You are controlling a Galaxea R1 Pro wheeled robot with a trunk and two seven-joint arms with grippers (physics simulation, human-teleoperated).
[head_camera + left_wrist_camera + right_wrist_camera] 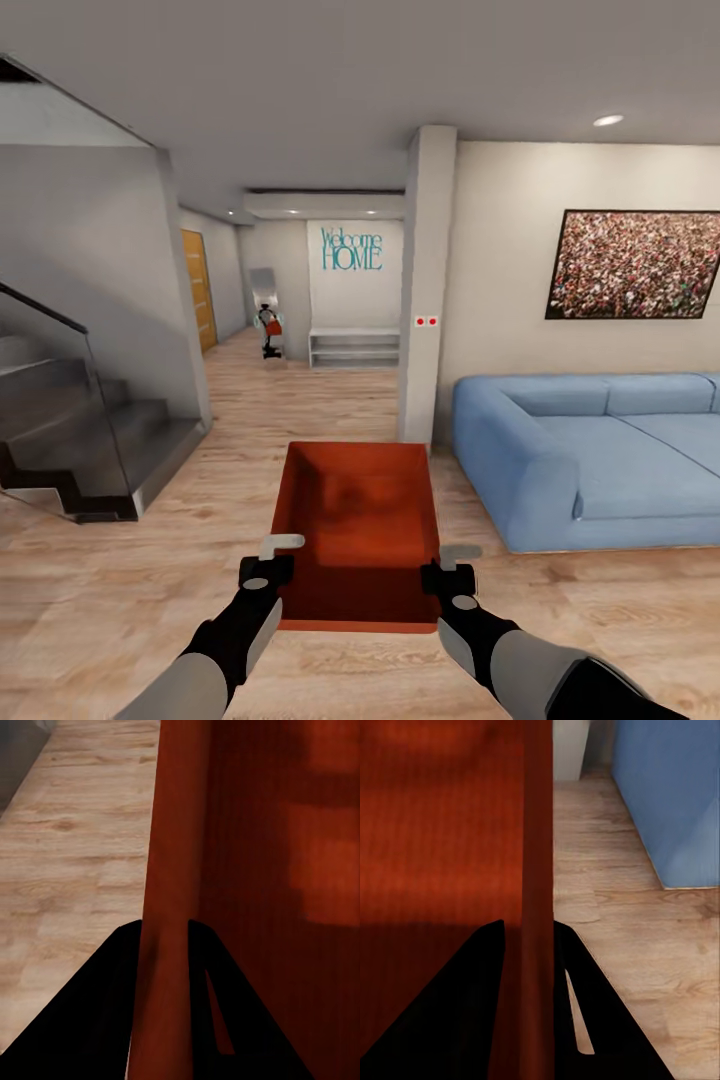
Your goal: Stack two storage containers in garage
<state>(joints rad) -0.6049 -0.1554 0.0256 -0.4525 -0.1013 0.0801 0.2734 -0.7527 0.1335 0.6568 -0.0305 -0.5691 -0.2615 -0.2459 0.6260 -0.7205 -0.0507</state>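
Robot stands on the light wood plank floor [120, 590] of the living room, both arms out in front. One orange-red storage container [358, 530] is carried between them, open side up, level, clear of the floor, centred ahead of the trunk.

Left gripper [268, 572]: fingers straddle the container's left wall near the close corner, one finger inside, one outside; the wrist camera shows the wall [169, 907] running straight up between the two dark fingers [90, 1020], clamped on it.

Right gripper [447, 578]: same hold on the right wall [538, 870], dark fingers [457, 1012] pinching it from both sides.

Surroundings: blue sofa [590, 455] to the right, near the container. White pillar [427, 290] ahead, just past the container's far edge. Staircase [70, 440] with glass rail on the left. Hallway beyond with "Welcome HOME" lettering [351, 249] on the end wall, white low shelf [354, 348] beneath it. Framed picture [634, 265] above the sofa
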